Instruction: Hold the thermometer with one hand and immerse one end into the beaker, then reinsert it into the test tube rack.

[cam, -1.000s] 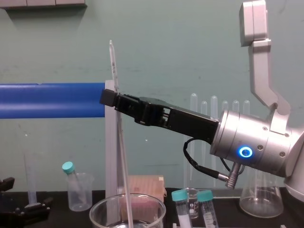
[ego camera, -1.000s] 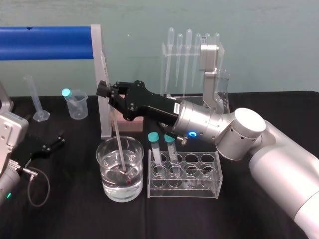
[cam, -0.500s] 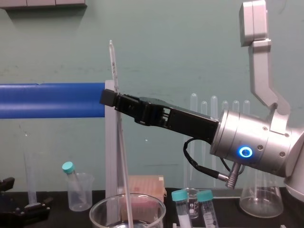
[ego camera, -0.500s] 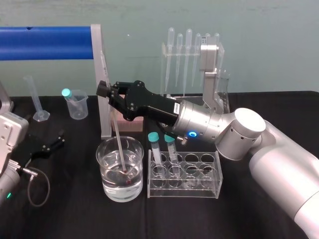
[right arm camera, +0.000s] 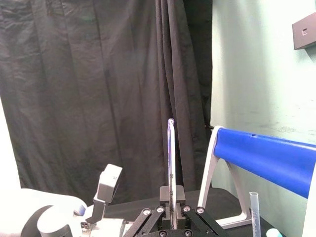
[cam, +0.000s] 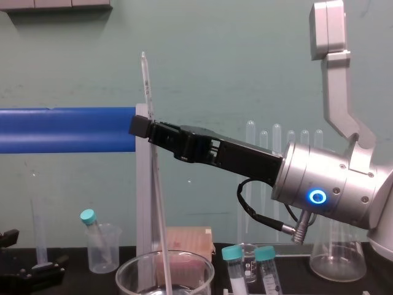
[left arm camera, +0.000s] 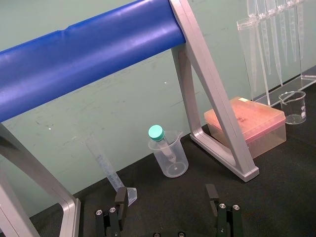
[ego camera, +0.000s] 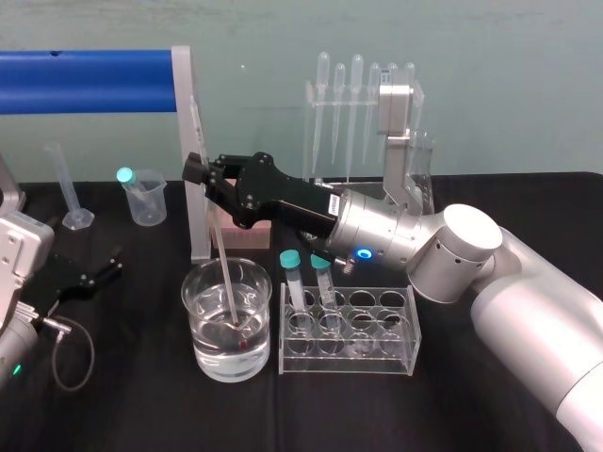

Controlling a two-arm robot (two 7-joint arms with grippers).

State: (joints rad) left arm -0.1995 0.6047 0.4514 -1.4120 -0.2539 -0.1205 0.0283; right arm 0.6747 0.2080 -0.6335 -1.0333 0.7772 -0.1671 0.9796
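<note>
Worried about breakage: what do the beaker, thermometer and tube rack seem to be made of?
Beaker: clear glass, judging by its thick glossy rim. Thermometer, dipped in it by the right gripper: thin whitish rod, probably glass. Test tube rack: clear flat sheets with bright edges, likely acrylic.

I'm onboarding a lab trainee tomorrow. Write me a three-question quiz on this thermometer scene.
1. True or false: the thermometer's lower end sits inside the beaker.
2. Which end effector grips the thermometer? A) left B) right C) neither
3. Fill in: the test tube rack holds ___ teal-capped tubes.
Key: 1 true. 2 B: the right end effector clamps it; the left end effector hovers open above the table, at the left. 3 two.
</note>
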